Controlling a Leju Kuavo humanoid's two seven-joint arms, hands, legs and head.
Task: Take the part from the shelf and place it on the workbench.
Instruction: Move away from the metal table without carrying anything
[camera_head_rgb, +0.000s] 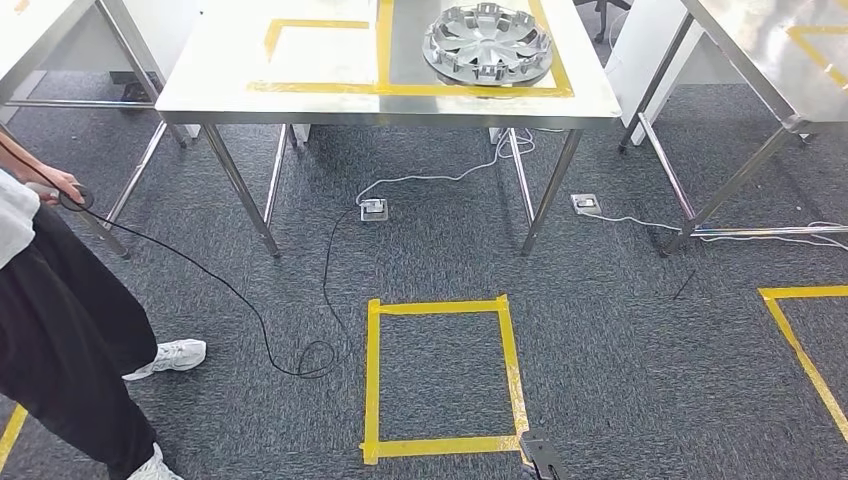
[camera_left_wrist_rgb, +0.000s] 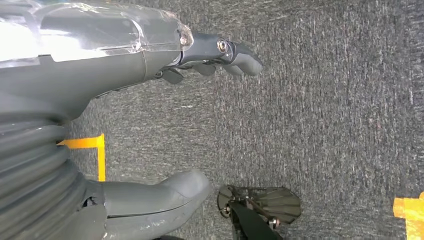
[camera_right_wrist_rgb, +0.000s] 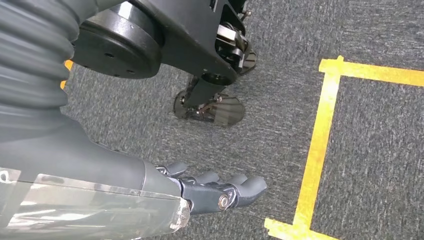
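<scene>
Hubcap (camera_head_rgb: 488, 44) lies on the table (camera_head_rgb: 250, 70), toward its right end. Taped floor square (camera_head_rgb: 441, 378) lies before the table. Person (camera_head_rgb: 60, 330) stands at left; cable (camera_head_rgb: 250, 300) runs between person and table.

Silver part (camera_head_rgb: 487, 43) on steel workbench (camera_head_rgb: 300, 60)

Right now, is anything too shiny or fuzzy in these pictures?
Head view: sharp, though the steel table glares white around the hubcap. Left wrist view: bright glare on the clear cover behind the left hand. Right wrist view: the carpet looks crisp.
</scene>
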